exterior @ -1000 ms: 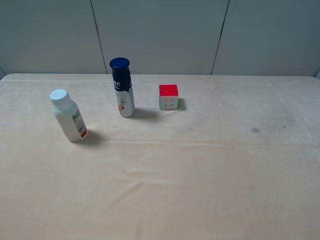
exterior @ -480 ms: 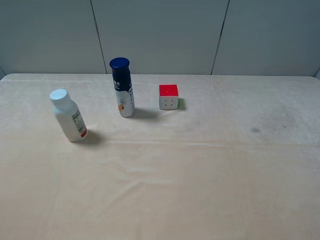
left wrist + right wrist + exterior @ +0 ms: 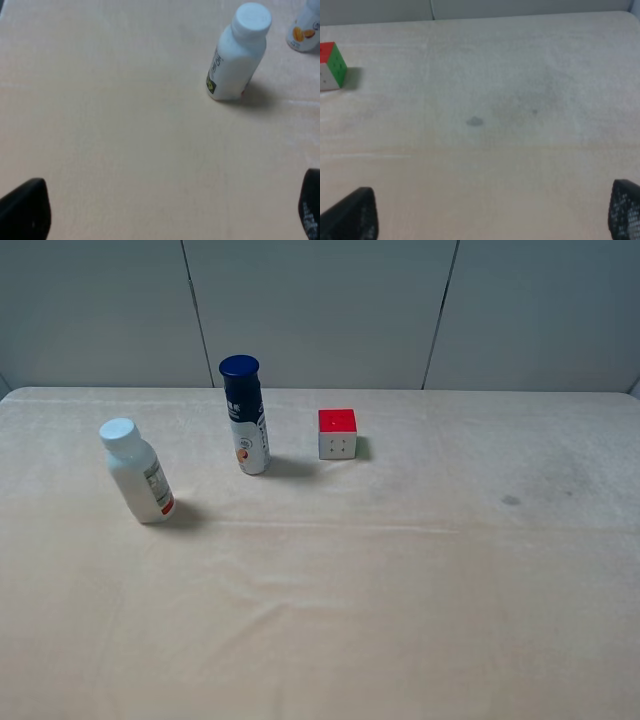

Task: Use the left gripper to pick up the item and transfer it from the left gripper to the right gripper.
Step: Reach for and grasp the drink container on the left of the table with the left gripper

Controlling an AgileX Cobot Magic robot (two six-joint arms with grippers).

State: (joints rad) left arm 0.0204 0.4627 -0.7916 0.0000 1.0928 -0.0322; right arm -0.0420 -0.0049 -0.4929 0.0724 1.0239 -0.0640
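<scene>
The white pill bottle (image 3: 138, 470) with a white screw cap and a red band near its base stands on the beige table (image 3: 400, 590) at the left. It also shows in the left wrist view (image 3: 237, 54), well ahead of my left gripper (image 3: 167, 212). That gripper is open and empty; only its two black fingertips (image 3: 25, 210) show at the frame's corners. My right gripper (image 3: 495, 212) is open and empty too, its fingertips (image 3: 352, 215) over bare table. Neither arm shows in the exterior high view.
A tall white-and-blue can with a blue cap (image 3: 245, 415) stands right of the bottle; its base shows in the left wrist view (image 3: 304, 35). A red-topped puzzle cube (image 3: 337, 433) sits further right and shows in the right wrist view (image 3: 331, 65). A small dark stain (image 3: 511, 501) marks the table.
</scene>
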